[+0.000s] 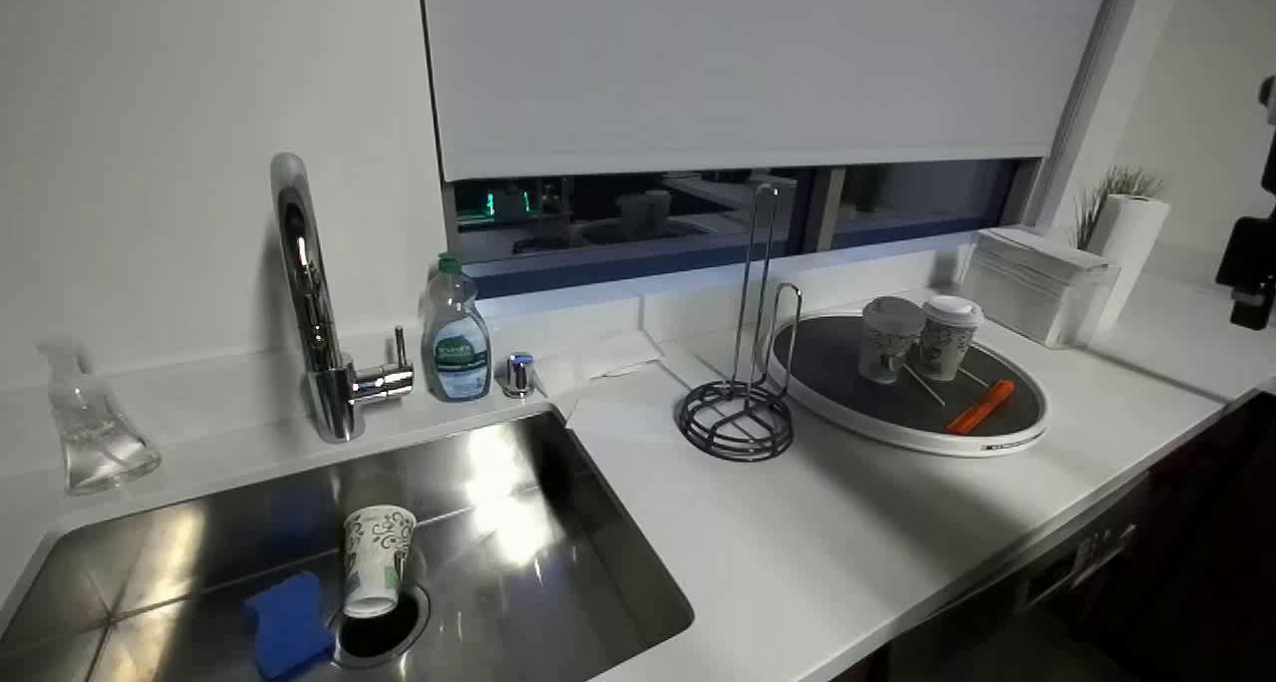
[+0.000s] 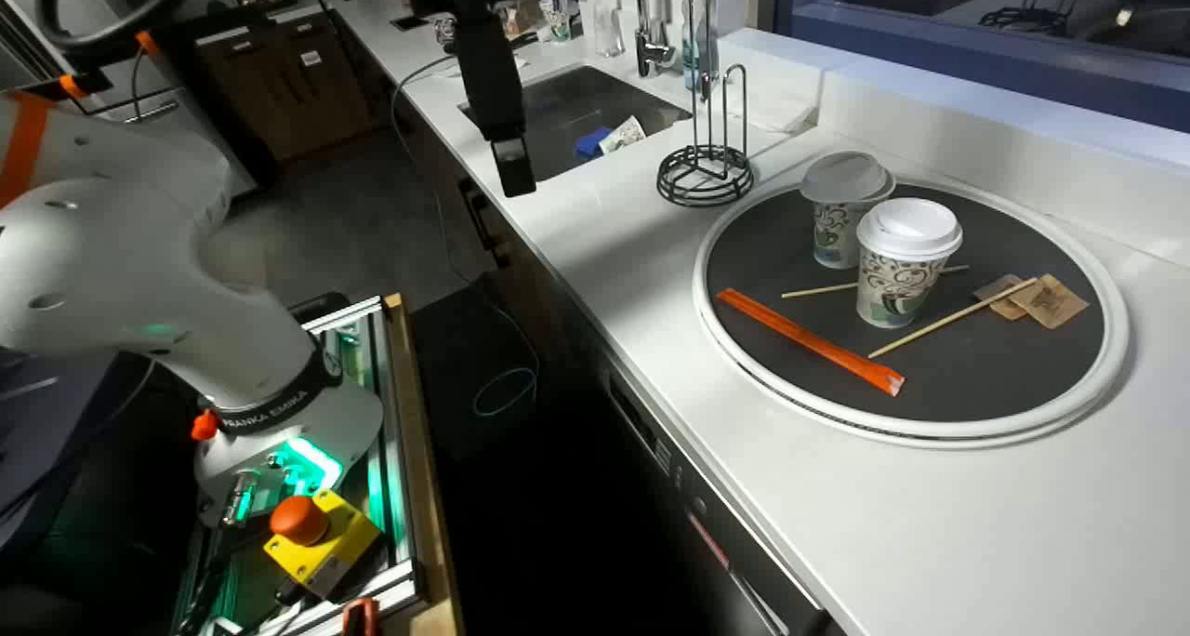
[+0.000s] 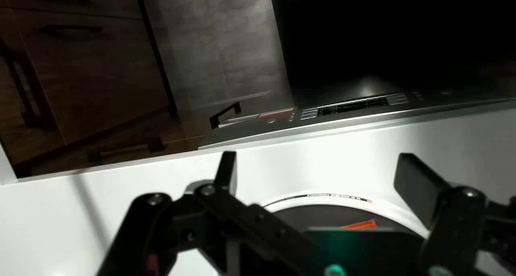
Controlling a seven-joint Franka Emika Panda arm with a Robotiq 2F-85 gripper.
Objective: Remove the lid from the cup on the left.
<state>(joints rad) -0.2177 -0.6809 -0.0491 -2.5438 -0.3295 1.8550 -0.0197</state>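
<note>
The cup on the left, greyish with a swirl pattern, stands upright on the round tray in both exterior views (image 1: 881, 356) (image 2: 835, 238). Its pale greyish lid (image 1: 894, 315) (image 2: 844, 178) sits on its rim. The whiter twin cup (image 1: 943, 351) (image 2: 895, 287) stands beside it with a white lid (image 1: 954, 309) (image 2: 911, 227) on. My gripper (image 3: 316, 169) is open, with nothing between its fingers. In an exterior view it (image 2: 516, 166) hangs near the counter's front edge, apart from the cups; it partly shows at the other picture's right border (image 1: 1251, 273). Neither cup shows in the wrist view.
The round tray (image 1: 1007, 447) (image 2: 985, 438) (image 3: 318, 200) also bears an orange packet (image 1: 982, 408) (image 2: 809, 338) (image 3: 358, 224), thin sticks and brown packets (image 2: 1051, 299). A wire towel holder (image 1: 736, 425) (image 2: 705, 178) stands beside it. Beyond is the sink (image 1: 558, 562) with a faucet (image 1: 339, 393).
</note>
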